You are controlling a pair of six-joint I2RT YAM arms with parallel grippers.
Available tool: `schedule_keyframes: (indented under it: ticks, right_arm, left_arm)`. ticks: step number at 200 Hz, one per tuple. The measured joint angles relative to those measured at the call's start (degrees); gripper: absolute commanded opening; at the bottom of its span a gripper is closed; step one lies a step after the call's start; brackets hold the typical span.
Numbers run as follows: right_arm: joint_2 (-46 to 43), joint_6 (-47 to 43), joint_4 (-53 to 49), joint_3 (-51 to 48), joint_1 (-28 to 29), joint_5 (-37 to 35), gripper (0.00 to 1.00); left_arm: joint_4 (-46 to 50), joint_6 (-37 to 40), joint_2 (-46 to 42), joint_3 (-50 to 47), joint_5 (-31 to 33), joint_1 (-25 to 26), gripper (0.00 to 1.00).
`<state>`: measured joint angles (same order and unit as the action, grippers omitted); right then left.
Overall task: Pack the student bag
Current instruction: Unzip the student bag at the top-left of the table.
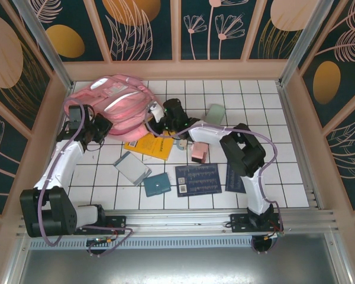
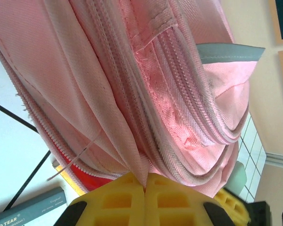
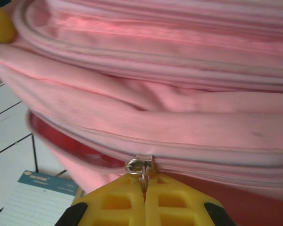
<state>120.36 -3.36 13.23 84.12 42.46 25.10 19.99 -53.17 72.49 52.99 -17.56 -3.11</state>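
Observation:
The student bag (image 1: 115,100), large, soft and pink, lies at the back left of the tiled table. My left gripper (image 1: 105,128) is at its near left side. In the left wrist view its yellow fingers (image 2: 118,200) are shut on a fold of the bag's pink fabric (image 2: 141,169) beside the zipper rows. My right gripper (image 1: 157,116) is at the bag's right side. Its yellow fingers (image 3: 118,202) are shut on the metal zipper pull (image 3: 142,170) of the bag (image 3: 155,103). A red lining (image 3: 70,146) shows through the open stretch of zipper to the left of the pull.
In front of the bag lie a yellow book (image 1: 149,145), a grey notebook (image 1: 132,167), a teal case (image 1: 157,184), two dark blue cards (image 1: 198,179), a small pink box (image 1: 199,152) and a pale green item (image 1: 215,111). A lined notepad (image 3: 33,200) lies clear of the bag's edge.

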Motion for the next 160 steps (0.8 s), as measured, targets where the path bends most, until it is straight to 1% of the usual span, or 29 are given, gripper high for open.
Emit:
schedule_keyframes:
  ticks: [39,68,95,125,143,151,160]
  right_arm:
    - [3.7,-0.9,-5.3,8.8,-4.3,2.1,0.00]
    - [3.7,-1.3,-6.2,9.5,-4.8,1.8,0.00]
    - [-1.1,-1.2,-4.2,2.4,-5.2,0.2,0.00]
    - [-10.1,-0.6,-3.1,-6.9,-5.5,-3.3,0.00]
    - [-15.1,-0.6,-2.9,-11.0,-4.8,-6.4,0.00]
    - [-16.9,-0.6,-3.2,-12.2,-3.8,-8.0,0.00]
    - [-18.3,-0.3,-3.5,-13.0,-2.2,-10.1,0.00]
  left_arm:
    - [-0.1,1.1,-1.5,0.1,0.2,0.0,0.00]
    - [1.0,3.0,-0.2,3.3,-0.3,0.0,0.00]
    - [3.1,5.5,4.7,10.4,-1.7,0.7,0.00]
    - [7.3,8.9,11.4,21.1,-0.8,4.7,0.00]
    - [7.8,10.8,15.0,26.4,-0.3,6.8,0.00]
    - [7.8,11.6,16.3,28.1,-0.3,7.1,0.03]
    - [8.0,12.6,17.7,29.6,-0.2,7.3,0.09]
